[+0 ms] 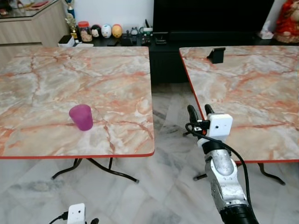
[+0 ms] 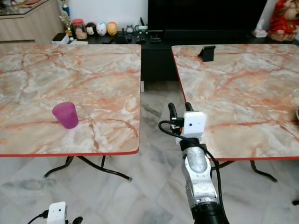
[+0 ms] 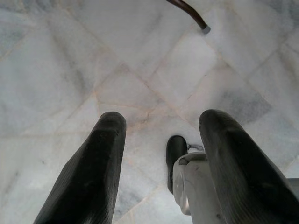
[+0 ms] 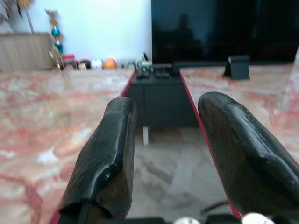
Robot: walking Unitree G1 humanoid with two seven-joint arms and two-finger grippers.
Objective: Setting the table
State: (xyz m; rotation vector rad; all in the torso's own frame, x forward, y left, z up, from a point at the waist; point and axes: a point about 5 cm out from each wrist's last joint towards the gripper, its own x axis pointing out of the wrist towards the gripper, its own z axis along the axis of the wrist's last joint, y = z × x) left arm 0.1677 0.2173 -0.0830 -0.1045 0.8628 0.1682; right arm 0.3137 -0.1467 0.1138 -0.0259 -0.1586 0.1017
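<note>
two marble counters are flanking the gap where the right pincer is hovering open and empty, the left pincer is hanging open over the floor, and the purple cup, at ten o'clock on the left counter, is probably awaiting a reach-and-grasp.

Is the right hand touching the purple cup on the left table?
Apart. In the left eye view the right hand is raised over the floor gap between the tables, with bare marble separating it from the purple cup.
</note>
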